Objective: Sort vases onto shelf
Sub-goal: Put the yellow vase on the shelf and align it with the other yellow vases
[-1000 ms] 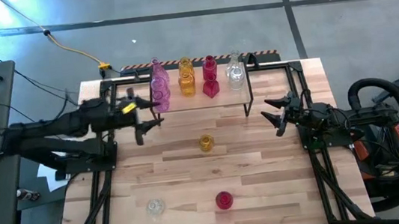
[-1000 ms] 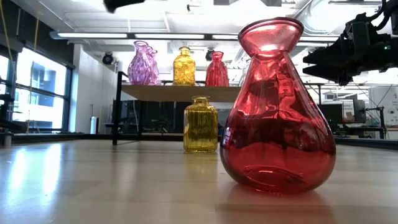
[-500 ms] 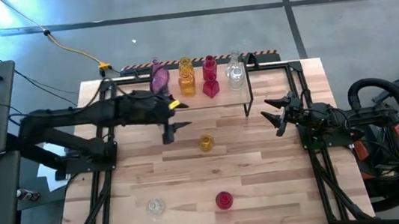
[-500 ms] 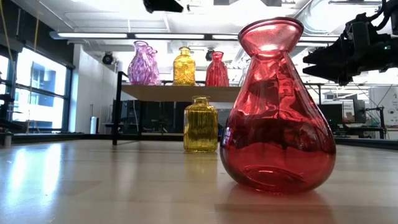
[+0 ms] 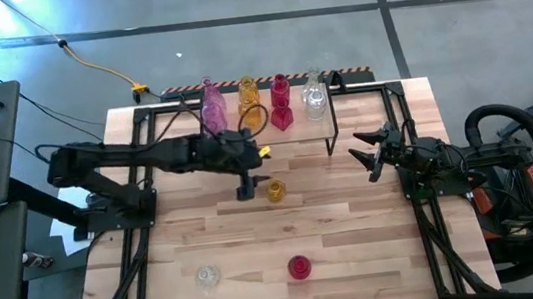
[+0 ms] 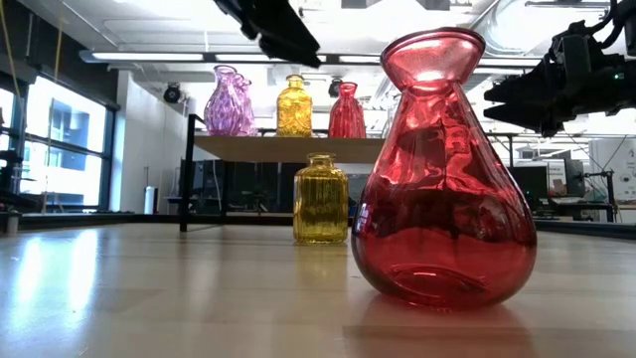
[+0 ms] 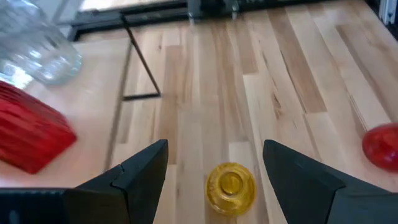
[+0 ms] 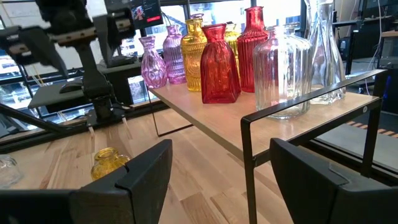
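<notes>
Left gripper (image 5: 248,187), fingers spread wide and holding nothing, hovers just beside the yellow vase (image 5: 274,191), which stands on the table (image 5: 357,240) before the shelf (image 5: 305,130).

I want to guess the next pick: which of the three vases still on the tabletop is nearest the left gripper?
The yellow vase mid-table, just beside the open left gripper; the clear vase and red vase stand near the front edge.
</notes>
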`<control>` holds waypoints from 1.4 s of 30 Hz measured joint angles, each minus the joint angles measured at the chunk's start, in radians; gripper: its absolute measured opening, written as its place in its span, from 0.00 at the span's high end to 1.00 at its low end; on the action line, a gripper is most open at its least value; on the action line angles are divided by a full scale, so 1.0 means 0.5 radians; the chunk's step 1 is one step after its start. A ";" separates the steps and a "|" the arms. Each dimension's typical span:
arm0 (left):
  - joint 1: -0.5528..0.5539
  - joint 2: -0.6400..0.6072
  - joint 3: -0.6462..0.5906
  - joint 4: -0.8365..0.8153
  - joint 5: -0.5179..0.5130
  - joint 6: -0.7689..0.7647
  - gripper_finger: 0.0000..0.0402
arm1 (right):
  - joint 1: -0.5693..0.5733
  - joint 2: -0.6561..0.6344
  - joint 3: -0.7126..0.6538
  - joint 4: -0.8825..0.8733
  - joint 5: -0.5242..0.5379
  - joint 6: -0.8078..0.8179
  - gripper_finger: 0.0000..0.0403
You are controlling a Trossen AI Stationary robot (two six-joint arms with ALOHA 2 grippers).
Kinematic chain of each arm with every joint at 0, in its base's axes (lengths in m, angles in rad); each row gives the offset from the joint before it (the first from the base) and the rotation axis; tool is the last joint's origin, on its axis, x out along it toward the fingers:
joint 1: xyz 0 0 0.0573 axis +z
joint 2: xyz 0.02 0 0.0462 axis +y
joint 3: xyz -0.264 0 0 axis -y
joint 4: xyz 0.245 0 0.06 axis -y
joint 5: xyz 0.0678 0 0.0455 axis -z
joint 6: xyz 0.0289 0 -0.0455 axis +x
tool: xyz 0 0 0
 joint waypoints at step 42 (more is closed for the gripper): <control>-0.136 0.467 -0.007 -0.062 0.186 -0.062 0.37 | 0.000 0.010 0.000 0.000 0.000 0.000 0.37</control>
